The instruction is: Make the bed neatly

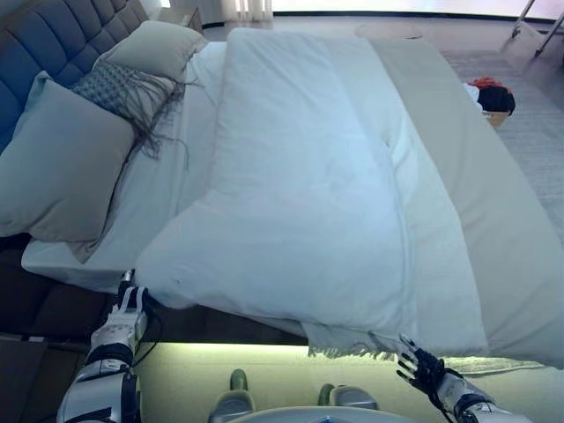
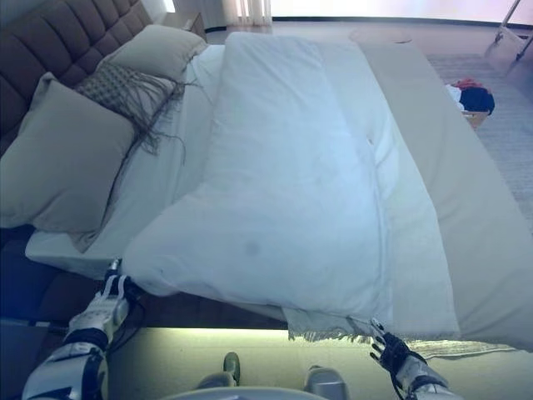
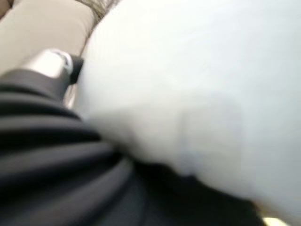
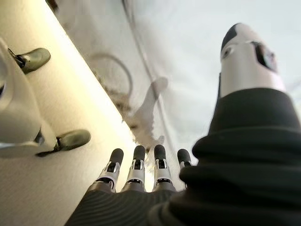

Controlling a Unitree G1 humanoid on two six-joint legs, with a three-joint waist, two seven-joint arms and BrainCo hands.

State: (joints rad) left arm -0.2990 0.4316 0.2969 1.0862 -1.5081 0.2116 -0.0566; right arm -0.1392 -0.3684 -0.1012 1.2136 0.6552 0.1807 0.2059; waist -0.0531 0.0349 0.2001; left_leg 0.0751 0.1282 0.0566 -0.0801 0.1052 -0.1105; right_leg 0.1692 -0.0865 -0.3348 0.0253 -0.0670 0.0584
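A thick white duvet (image 1: 300, 203) lies folded along the middle of the bed. A beige blanket (image 1: 493, 229) covers the side towards my right. Its fringed edge (image 1: 352, 348) hangs over the bed's near side. By the headboard rest a large beige pillow (image 1: 62, 167), a grey fringed cushion (image 1: 123, 88) and a farther pillow (image 1: 159, 48). My left hand (image 1: 123, 319) grips the duvet's near left corner (image 3: 188, 94). Just below the fringe, my right hand (image 1: 421, 366) is open with its fingers (image 4: 138, 162) spread, holding nothing.
The tufted headboard (image 1: 44, 44) runs along the left. A nightstand (image 1: 181, 16) stands past the pillows. On the floor at the right, a basket (image 1: 492, 95) with clothes sits on a grey rug. Metal stand legs (image 1: 538, 26) show at the far right.
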